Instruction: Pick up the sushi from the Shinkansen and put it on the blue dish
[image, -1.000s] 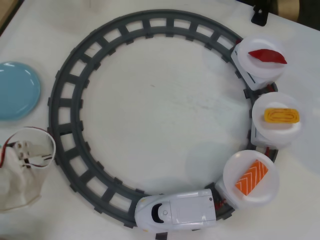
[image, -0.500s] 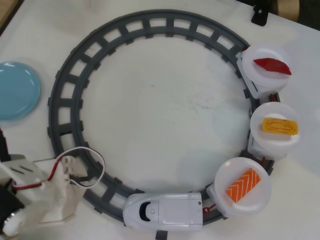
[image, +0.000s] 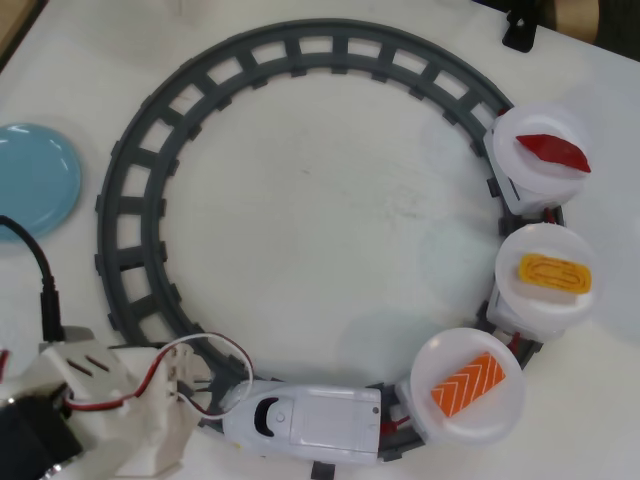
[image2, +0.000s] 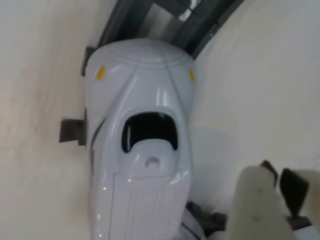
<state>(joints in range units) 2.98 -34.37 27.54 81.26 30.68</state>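
Note:
The white Shinkansen (image: 305, 420) stands on the bottom of the grey ring track (image: 130, 215), its nose pointing left. Its first car's white plate (image: 440, 350) carries the orange sushi (image: 468, 385) with white chevrons. The blue dish (image: 30, 180) lies at the left edge, outside the track. My gripper (image: 190, 372) is at the bottom left, just beside the train's nose and far from the sushi. In the wrist view the train nose (image2: 142, 125) fills the picture and my gripper (image2: 272, 172) shows at the lower right, fingers close together with nothing held.
Two more white plates ride behind: one with a yellow egg piece (image: 553, 272), one with a dark red pointed piece (image: 553, 152). My arm's white body, red and white wires and a black cable (image: 45, 290) lie between the dish and the train.

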